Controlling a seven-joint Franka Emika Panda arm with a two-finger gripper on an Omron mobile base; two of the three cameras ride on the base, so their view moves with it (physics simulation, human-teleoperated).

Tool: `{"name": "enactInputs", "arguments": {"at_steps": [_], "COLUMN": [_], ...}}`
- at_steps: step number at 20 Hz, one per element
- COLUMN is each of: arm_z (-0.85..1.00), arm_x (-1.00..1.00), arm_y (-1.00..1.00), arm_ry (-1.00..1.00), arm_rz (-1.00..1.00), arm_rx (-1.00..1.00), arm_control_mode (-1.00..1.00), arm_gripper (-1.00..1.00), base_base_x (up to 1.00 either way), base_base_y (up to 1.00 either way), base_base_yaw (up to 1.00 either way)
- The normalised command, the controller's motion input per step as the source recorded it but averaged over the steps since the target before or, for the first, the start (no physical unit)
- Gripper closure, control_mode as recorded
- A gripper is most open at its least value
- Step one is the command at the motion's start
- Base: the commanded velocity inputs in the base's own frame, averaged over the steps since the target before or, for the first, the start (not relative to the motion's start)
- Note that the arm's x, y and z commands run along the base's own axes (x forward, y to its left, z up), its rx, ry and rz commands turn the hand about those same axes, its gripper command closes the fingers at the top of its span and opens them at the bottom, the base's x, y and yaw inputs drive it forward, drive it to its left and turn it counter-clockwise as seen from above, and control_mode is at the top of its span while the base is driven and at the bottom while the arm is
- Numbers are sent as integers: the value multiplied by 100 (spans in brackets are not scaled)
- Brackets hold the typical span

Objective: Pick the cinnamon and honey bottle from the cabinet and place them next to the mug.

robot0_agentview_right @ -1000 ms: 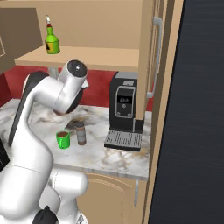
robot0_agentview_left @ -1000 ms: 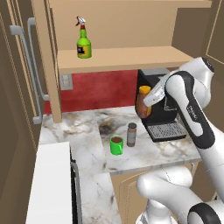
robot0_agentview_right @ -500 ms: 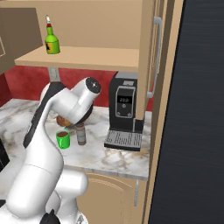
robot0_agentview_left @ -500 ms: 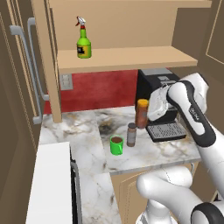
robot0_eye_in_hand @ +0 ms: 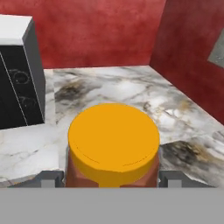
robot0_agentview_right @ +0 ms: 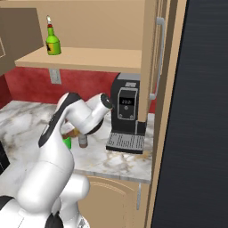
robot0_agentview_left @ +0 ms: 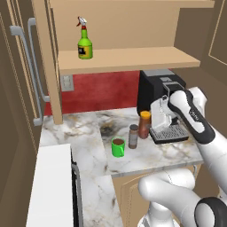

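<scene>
- On the marble surface (robot0_agentview_left: pixel 84 133) nearest you stands the green mug (robot0_agentview_left: pixel 118 146), dark liquid inside.
- Just at its 3 o'clock you see the cinnamon (robot0_agentview_left: pixel 133 136), upright and close beside it.
- On the near side of that, in the air above the marble, the honey bottle (robot0_agentview_left: pixel 144 124) hangs upright; your tool (robot0_eye_in_hand: pixel 112 178) has a finger on each side of it, gripping it just under the orange cap.
- Beyond, at 3 o'clock, sits the black coffee machine (robot0_agentview_left: pixel 156 88).
- Farthest, up at 11 o'clock, the cabinet (robot0_agentview_left: pixel 128 59) shelf carries a green spray bottle (robot0_agentview_left: pixel 84 41).
</scene>
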Motion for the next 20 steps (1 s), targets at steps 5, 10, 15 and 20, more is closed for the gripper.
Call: {"name": "enactInputs", "arguments": {"at_steps": [5,10,15,20], "arm_z": [-28,-19,-44,-54], "arm_x": [1,0,0,0], "arm_y": [-18,-5,0,0], "arm_ry": [-7,-5,0,0], "arm_rz": [7,5,4,4], "arm_rx": [0,0,1,3], "arm_control_mode": [-100,-100,-100,-100], "arm_gripper": [100,100,100,100], "base_base_x": [0,0,0,0], "base_base_y": [0,0,0,0], "base_base_yaw": [0,0,0,0]}}
